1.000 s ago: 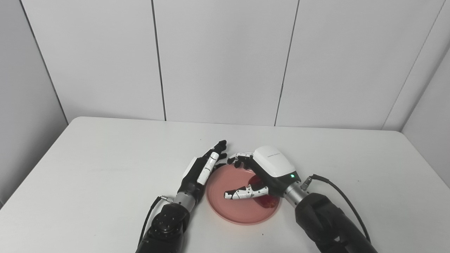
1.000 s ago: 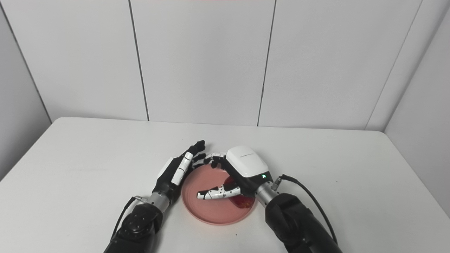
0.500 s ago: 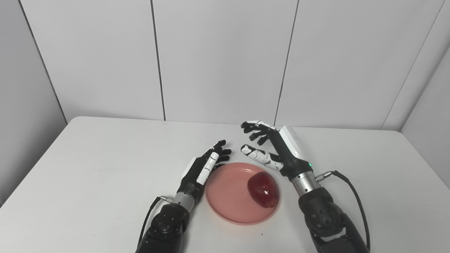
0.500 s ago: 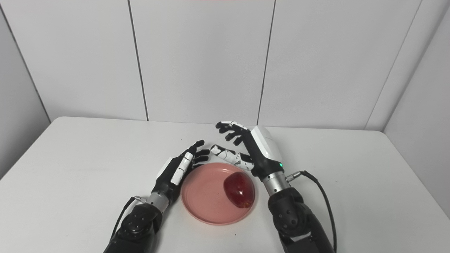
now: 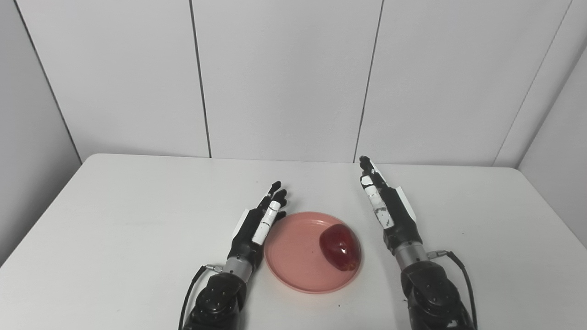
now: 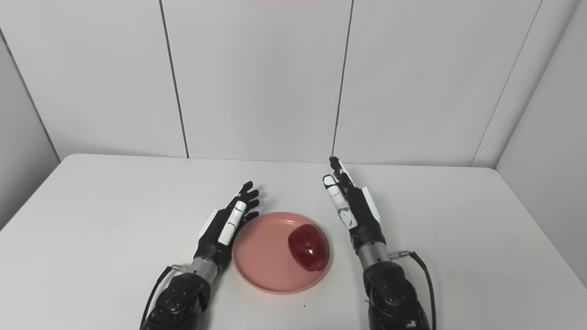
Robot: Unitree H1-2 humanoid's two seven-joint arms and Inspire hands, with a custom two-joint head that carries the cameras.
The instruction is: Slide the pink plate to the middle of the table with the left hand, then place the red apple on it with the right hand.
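The pink plate (image 5: 293,256) lies near the front middle of the white table. On its right side rests the red apple (image 5: 339,247), free of both hands. My left hand (image 5: 261,220) lies open just left of the plate, fingers stretched forward, close to the rim; whether it touches I cannot tell. To the right of the plate my right hand (image 5: 387,208) is open and held edge-on, fingers pointing away from me, holding nothing. The same layout shows in the right eye view: plate (image 6: 261,261), apple (image 6: 308,247), left hand (image 6: 228,223), right hand (image 6: 352,208).
The white table (image 5: 128,206) runs back to a grey panelled wall. A small dark speck (image 5: 340,304) lies on the table just in front of the plate. Nothing else stands on the tabletop.
My right hand let go of the apple, lifted off the plate and swung out to its right side, fingers straightening. The apple stays on the plate. The camera shifted slightly.
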